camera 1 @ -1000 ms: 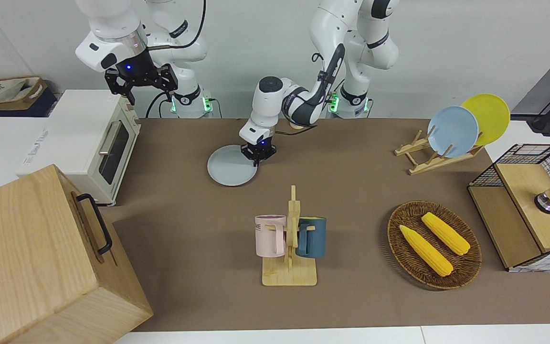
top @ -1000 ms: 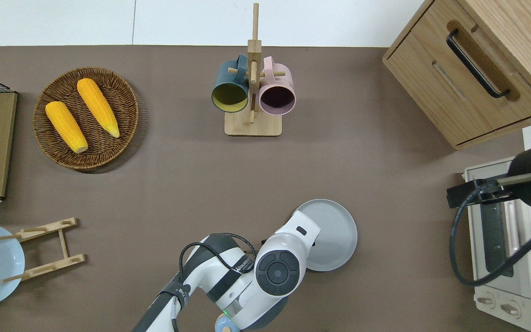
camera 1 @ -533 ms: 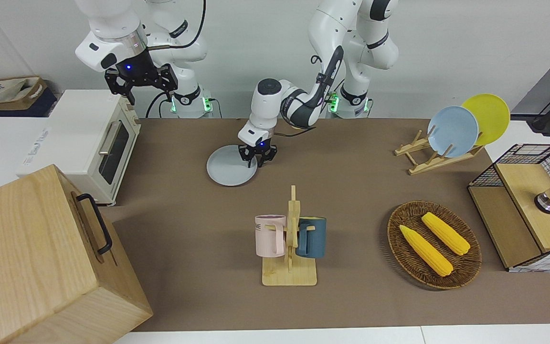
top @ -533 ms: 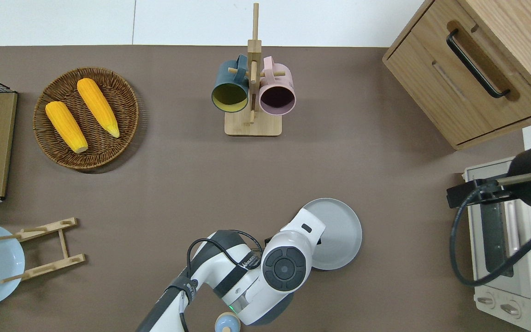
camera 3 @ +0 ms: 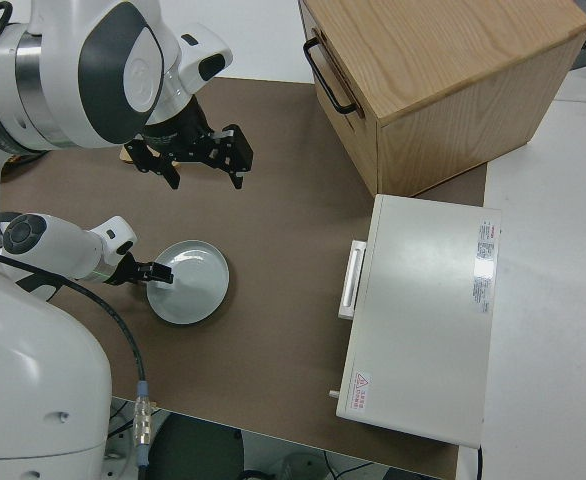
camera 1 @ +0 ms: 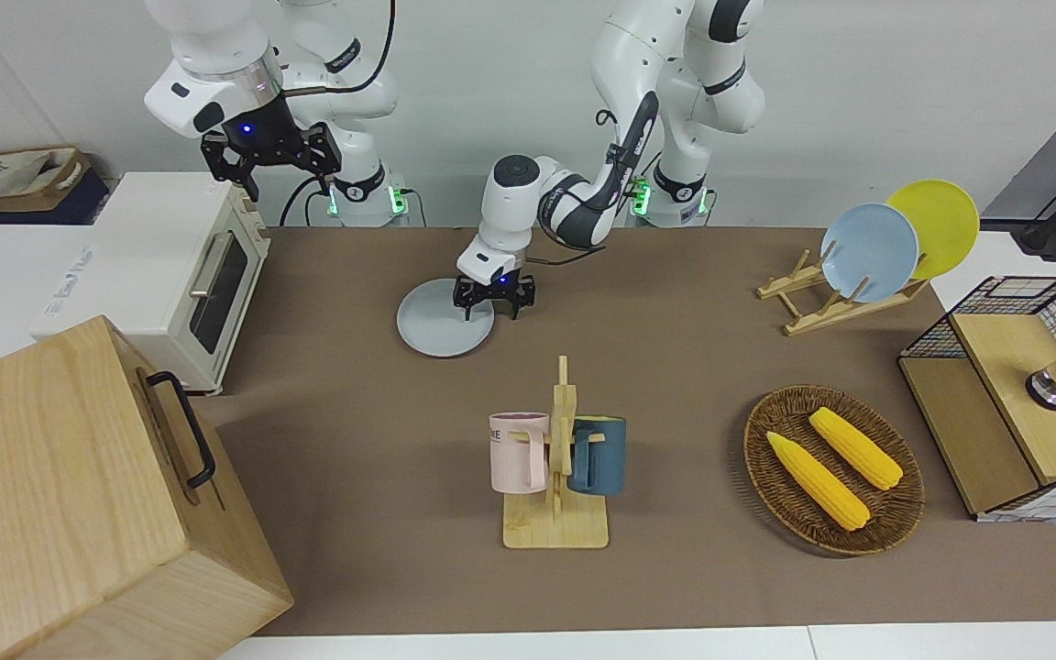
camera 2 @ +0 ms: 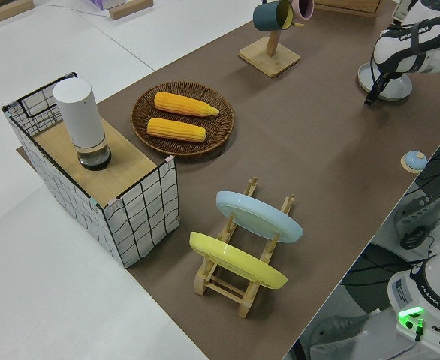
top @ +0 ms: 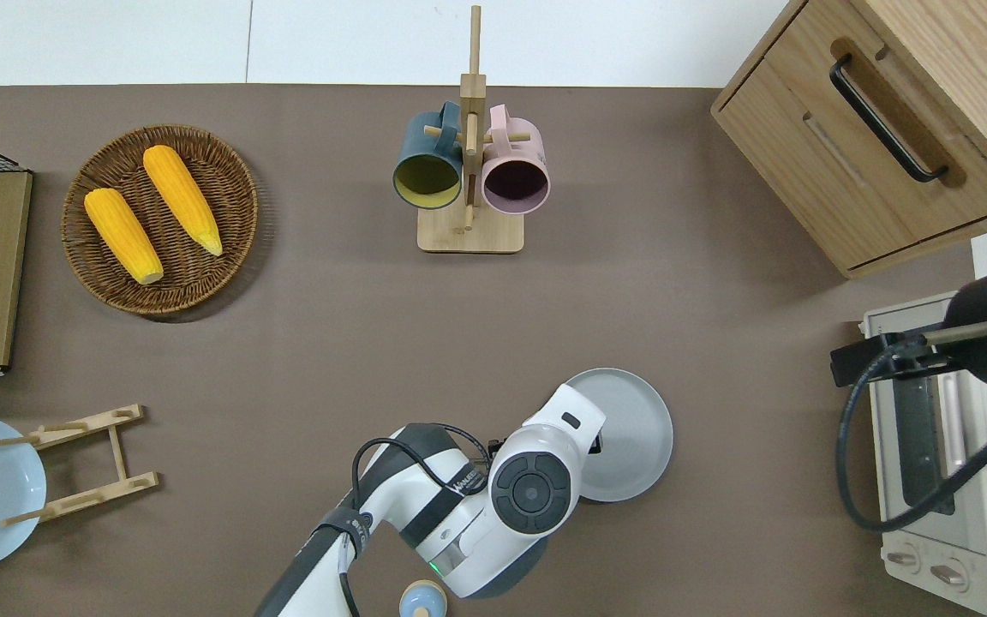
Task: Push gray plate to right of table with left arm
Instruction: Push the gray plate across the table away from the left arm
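Note:
The gray plate lies flat on the brown table, near the robots and toward the right arm's end; it also shows in the overhead view. My left gripper is open and low over the plate's rim on the side toward the left arm's end, one finger over the plate and one just off it. In the overhead view the wrist hides the fingers. The right side view shows the plate with the left gripper at its edge. My right arm is parked, its gripper open.
A white toaster oven and a wooden cabinet stand at the right arm's end. A mug rack stands mid-table, farther from the robots. A corn basket, a plate rack and a wire crate are at the left arm's end.
The plate slid a little toward the right arm's end, then stopped. My left gripper went from shut to open at the plate's rim. The right arm has not moved.

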